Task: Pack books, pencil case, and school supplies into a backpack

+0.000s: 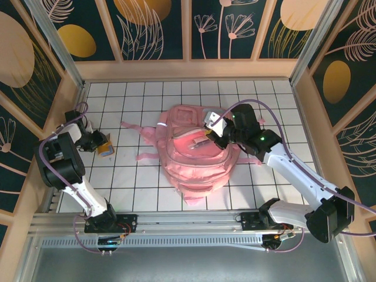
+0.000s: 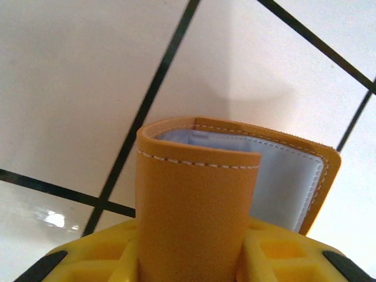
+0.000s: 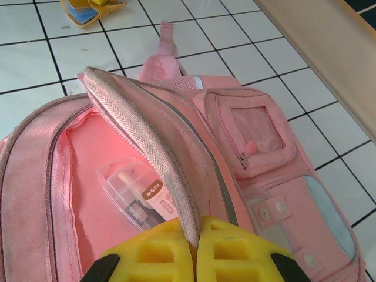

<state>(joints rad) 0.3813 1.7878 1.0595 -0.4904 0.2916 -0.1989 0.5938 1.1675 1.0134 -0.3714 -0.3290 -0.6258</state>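
The pink backpack (image 1: 194, 158) lies flat in the middle of the tiled table. My right gripper (image 1: 211, 126) is shut on the rim of its unzipped main flap (image 3: 147, 117) and holds that rim up; the yellow fingertips (image 3: 235, 247) pinch the fabric. Inside the opening lies a clear plastic pack (image 3: 138, 197) with a white item. To the left of the backpack, my left gripper (image 1: 103, 147) is opening around an orange stitched pad (image 2: 200, 194), one of the school supplies, low over the tiles. The books and the pencil case are out of view.
Pink straps (image 1: 134, 127) trail over the tiles left of the backpack, between it and the left gripper. Wooden walls (image 1: 305, 111) close the table on three sides. A metal rail (image 1: 176, 220) runs along the near edge.
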